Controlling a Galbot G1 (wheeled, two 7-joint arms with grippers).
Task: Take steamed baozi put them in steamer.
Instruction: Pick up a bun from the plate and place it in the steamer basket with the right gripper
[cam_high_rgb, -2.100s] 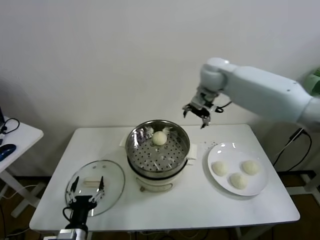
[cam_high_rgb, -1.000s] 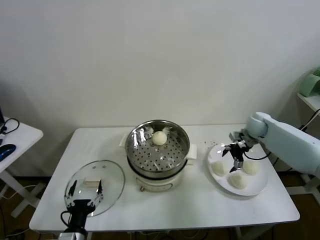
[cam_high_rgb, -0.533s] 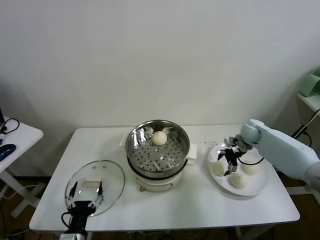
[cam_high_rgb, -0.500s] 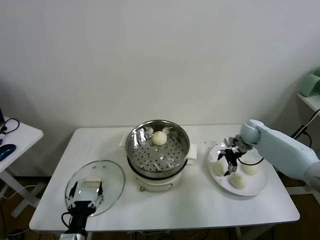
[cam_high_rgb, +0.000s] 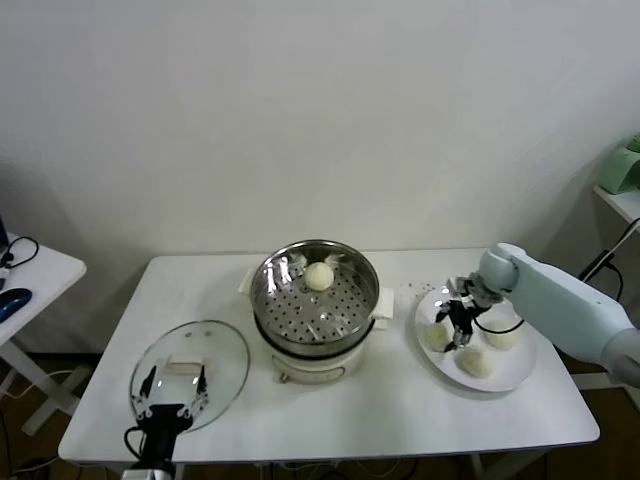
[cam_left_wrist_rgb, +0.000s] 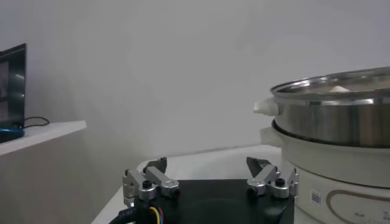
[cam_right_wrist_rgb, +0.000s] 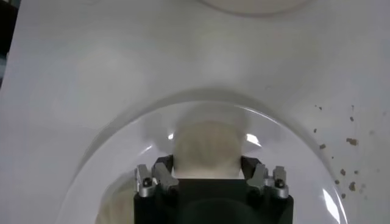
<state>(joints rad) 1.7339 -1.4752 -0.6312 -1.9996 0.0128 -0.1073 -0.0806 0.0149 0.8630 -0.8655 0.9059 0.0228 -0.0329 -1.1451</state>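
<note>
The steamer (cam_high_rgb: 318, 300) stands mid-table with one baozi (cam_high_rgb: 319, 276) on its perforated floor. Three more baozi lie on the white plate (cam_high_rgb: 510, 380) to the right. My right gripper (cam_high_rgb: 458, 322) is low over the plate, at the bun nearest the steamer (cam_high_rgb: 436, 338). In the right wrist view, that baozi (cam_right_wrist_rgb: 205, 146) sits between the spread fingers (cam_right_wrist_rgb: 163, 169) of the right gripper (cam_right_wrist_rgb: 206, 163), which is open around it. My left gripper (cam_high_rgb: 168, 385) is parked open at the table's front left, above the glass lid.
The round glass lid (cam_high_rgb: 190, 372) lies flat, front left of the steamer. In the left wrist view, the open left gripper (cam_left_wrist_rgb: 207, 169) faces the back wall, with the steamer off to the right. A small side table (cam_high_rgb: 25, 275) stands at far left. Crumbs speckle the table by the plate (cam_right_wrist_rgb: 122, 152).
My right gripper has come from above the steamer's far right side down to the plate and settled around the bun nearest the steamer. The left arm has barely moved.
</note>
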